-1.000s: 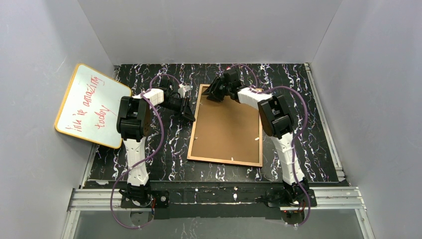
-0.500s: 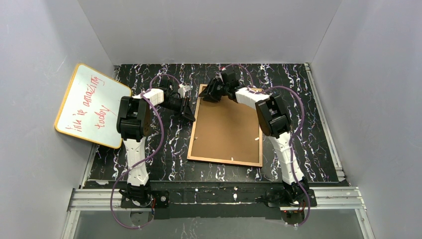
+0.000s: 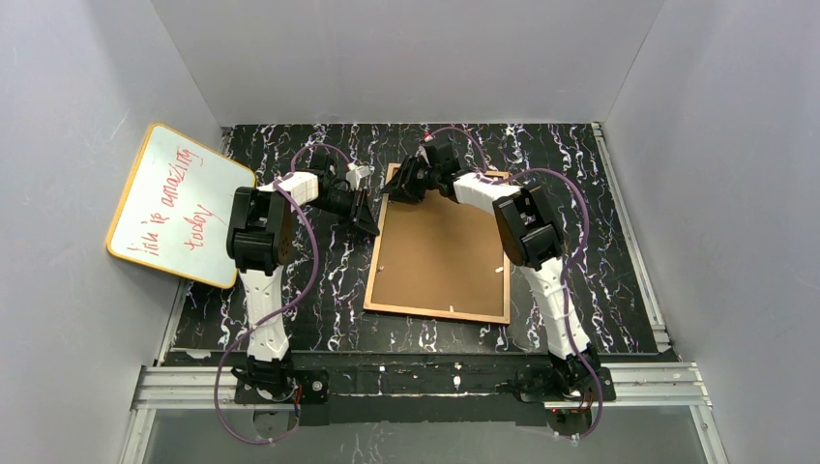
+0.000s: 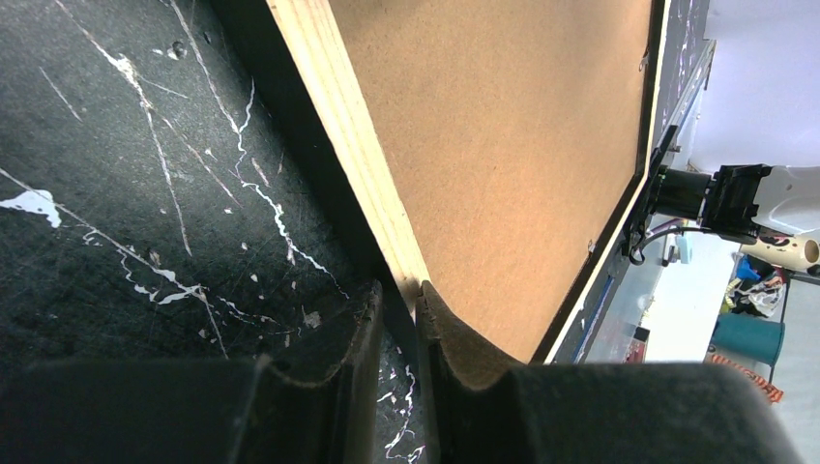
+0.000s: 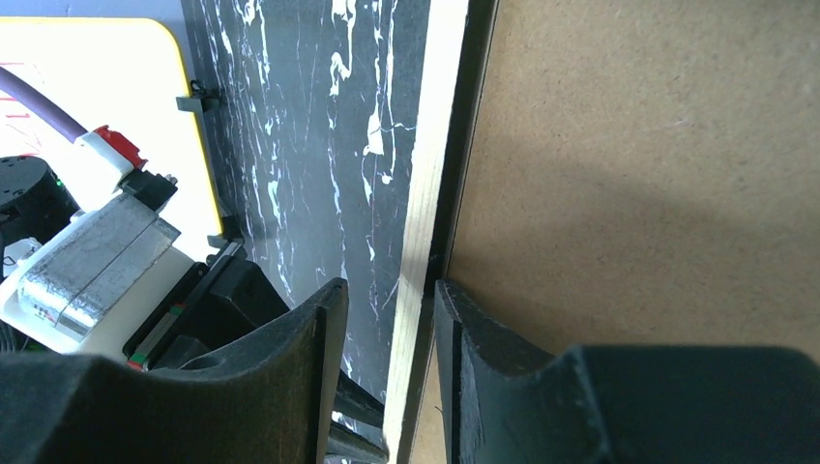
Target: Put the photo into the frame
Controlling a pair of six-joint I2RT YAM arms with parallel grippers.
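One arm has moved. The right end effector (image 3: 401, 186) has slid left along the far side of the frame (image 3: 435, 312) and now sits at its far left corner. Its two fingers (image 5: 290, 387) stand apart, one on each side of the thin wood edge. There is a gap on both sides, so it is not squeezing yet.

The left end effector (image 3: 369, 224) has not moved. It sits at the left edge of the frame, a bit nearer than the right one. Its fingers look pinched shut on that same wood edge.

The frame lies flat in the middle of the tabletop (image 3: 619, 280), back side up, with the brown board (image 3: 440, 251) in it. The photo cannot be seen in any view, so nothing shows whether it is in yet.

Both arms seem to be getting hold of the left edge, maybe to lift or turn the frame. The right one likely needs to open next.
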